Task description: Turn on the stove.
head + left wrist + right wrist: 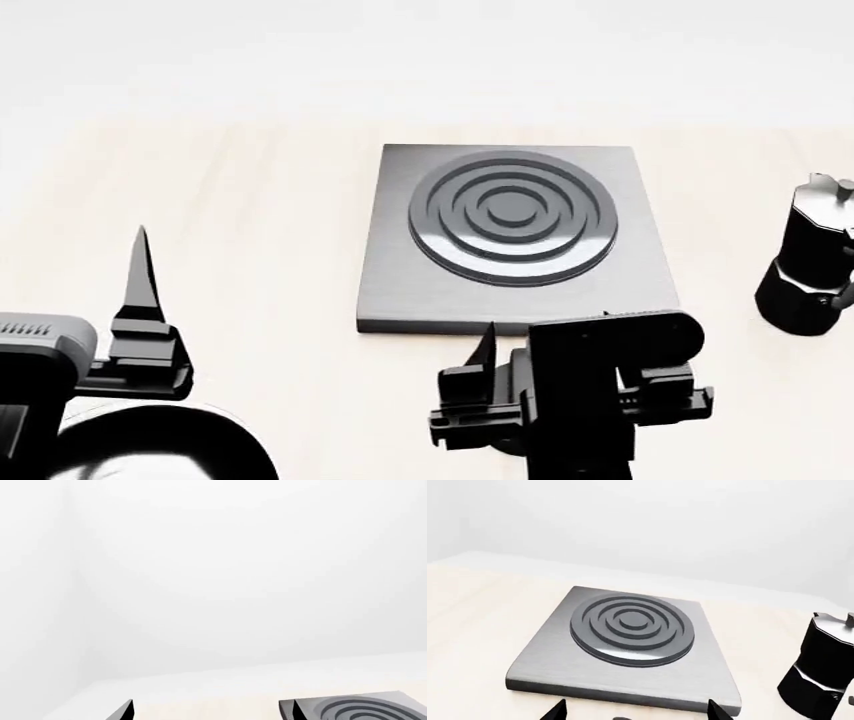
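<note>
Pale wooden table (240, 260) with stove (514, 235) beside moka pot (807, 265).

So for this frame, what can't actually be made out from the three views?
- The stove knob: head view, the right gripper covers the slab's near edge; right wrist view cuts off just below that edge.
- The moka pot: clipped by the right edge in the head and right wrist views.
- The left gripper: head view shows only one finger clearly; left wrist view shows just two tips.
- The stove in the left wrist view: only a corner shows.
</note>
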Motion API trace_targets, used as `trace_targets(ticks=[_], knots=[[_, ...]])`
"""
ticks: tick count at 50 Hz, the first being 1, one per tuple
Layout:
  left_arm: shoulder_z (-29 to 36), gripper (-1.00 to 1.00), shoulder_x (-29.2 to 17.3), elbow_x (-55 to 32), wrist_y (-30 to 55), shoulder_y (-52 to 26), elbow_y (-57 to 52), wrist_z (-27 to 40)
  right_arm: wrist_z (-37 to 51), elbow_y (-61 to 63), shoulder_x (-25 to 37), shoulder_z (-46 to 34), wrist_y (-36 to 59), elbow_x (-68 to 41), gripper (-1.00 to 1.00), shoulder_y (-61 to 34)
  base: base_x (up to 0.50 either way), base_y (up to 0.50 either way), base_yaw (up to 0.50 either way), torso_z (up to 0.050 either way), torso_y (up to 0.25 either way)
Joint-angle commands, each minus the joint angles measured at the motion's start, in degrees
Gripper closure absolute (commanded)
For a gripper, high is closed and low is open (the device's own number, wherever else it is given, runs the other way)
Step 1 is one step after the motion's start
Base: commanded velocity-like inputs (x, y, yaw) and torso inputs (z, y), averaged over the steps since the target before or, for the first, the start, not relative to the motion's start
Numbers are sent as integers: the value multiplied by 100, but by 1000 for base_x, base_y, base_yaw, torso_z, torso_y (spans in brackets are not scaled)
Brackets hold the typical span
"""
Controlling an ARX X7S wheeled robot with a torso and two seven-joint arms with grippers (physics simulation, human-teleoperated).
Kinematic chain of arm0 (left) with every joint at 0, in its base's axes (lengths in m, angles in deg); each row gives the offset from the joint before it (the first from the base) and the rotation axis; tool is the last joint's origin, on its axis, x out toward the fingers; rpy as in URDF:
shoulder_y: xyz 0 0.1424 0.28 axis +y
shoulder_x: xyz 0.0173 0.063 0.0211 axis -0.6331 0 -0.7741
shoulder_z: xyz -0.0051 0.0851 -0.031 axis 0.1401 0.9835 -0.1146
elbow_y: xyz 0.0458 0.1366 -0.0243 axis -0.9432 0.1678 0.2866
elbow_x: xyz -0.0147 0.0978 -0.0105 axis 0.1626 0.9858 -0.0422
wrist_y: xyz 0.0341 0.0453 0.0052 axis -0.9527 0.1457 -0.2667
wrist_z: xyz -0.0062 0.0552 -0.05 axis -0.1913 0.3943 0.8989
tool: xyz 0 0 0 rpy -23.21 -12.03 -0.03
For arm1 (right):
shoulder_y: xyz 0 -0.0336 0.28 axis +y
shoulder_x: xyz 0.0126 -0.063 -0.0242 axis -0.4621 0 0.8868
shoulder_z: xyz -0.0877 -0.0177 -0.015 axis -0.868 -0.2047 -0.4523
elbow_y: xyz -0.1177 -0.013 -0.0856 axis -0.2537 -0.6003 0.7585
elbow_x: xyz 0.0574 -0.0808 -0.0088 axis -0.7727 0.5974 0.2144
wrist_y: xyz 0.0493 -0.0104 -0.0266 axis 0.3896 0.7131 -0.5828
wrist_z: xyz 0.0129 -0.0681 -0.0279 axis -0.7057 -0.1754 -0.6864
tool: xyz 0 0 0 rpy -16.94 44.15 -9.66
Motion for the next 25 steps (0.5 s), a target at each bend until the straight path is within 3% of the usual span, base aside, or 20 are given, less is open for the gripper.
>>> trace_targets(ticks=[1, 25], knots=[[77, -100, -25, 11, 27, -26, -12, 58, -67, -403, -9, -9, 3, -78, -100, -136, 0, 0, 0, 0, 0], [87, -100, -72, -50, -7, -27, 36, 127, -160, -1528, -54, -202, -152, -57, -100, -363, 0, 0, 0, 0, 0]])
